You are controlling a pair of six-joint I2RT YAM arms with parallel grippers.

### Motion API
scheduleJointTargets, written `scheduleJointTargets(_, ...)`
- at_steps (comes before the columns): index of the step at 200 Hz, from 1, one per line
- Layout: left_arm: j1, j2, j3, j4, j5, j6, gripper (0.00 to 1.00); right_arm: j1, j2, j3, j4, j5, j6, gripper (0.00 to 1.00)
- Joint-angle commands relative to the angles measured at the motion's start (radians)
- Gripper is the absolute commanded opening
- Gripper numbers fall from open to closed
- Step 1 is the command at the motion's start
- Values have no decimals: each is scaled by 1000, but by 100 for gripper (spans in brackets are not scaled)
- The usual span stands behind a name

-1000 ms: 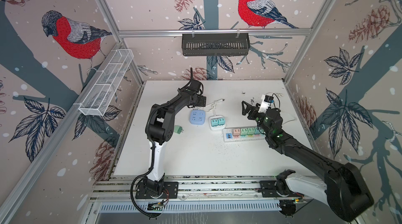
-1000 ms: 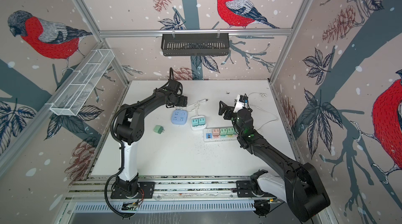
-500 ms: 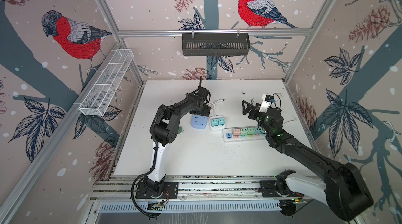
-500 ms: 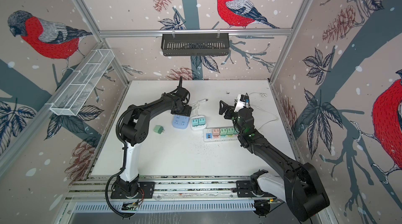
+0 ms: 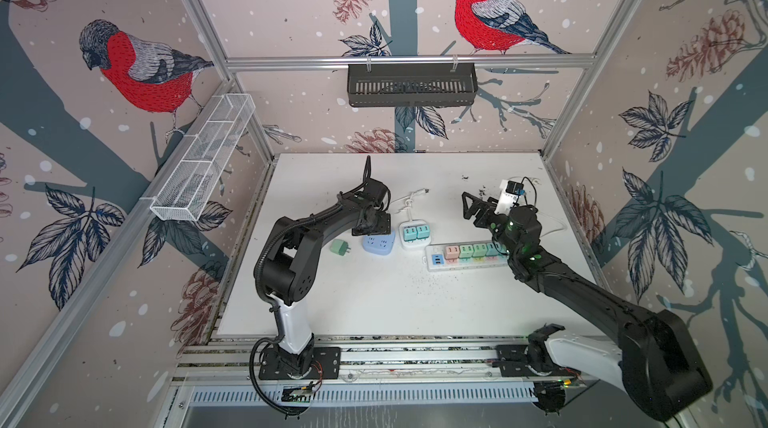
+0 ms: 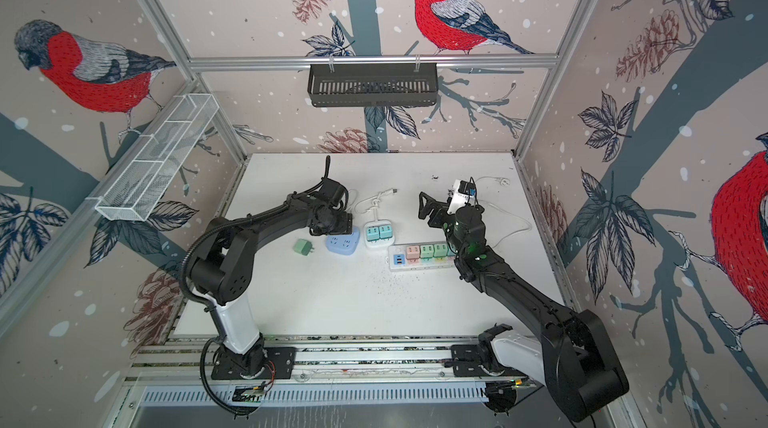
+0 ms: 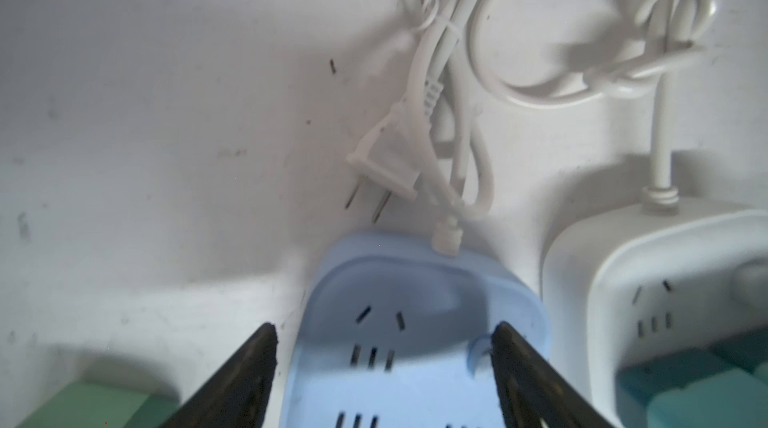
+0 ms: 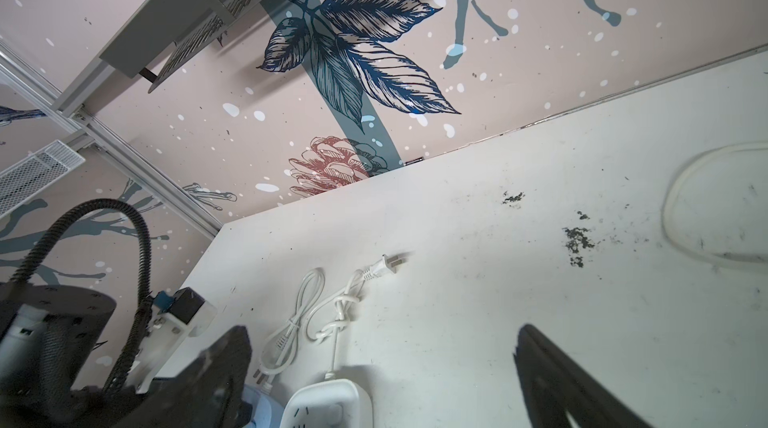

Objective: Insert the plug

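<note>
1. Spotted the green plug (image 5: 340, 248) lying loose on the tabletop (image 5: 374, 305), just left of the blue socket block (image 5: 380, 244). Near it but not touching; prongs seemingly pointing at the block.
2. Found the left hand (image 7: 384, 328) low over the far part of the blue block. Open wide, one finger to each side in the wrist view, gripping nothing.
3. Found the right hand (image 5: 471, 207) raised over the right of the tabletop, spread fully, empty.
4. Counted no plug in the blue block. Saw two teal plugs in the white socket block (image 5: 415, 234) to its right, and a row of plugs in the long power strip (image 5: 465, 257) beyond.
5. Judged as early: plug not yet picked up, nothing inserted. Cannot tell whether the left hand is aiming for the block or only passing over it.
6. Next, probably: shift left to the green plug, close across its body, lift, turn prongs down, line up with the slots, press straight. Worth bracing the block, likely light enough to slide.
</note>
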Motion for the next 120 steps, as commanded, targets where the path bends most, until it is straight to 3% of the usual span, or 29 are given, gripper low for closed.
scheduleJointTargets(1,1,-24,-37,61,27,-45,81,-1,3,-1,18,-19,15,100)
scheduleJointTargets(50,-46,-43,-71,93,59,-49,82,-6,-1,-4,16,-21,16,100)
scheduleJointTargets(120,-135,-193,-264,210,112,-130,82,-10,25,1,20,-41,25,100)
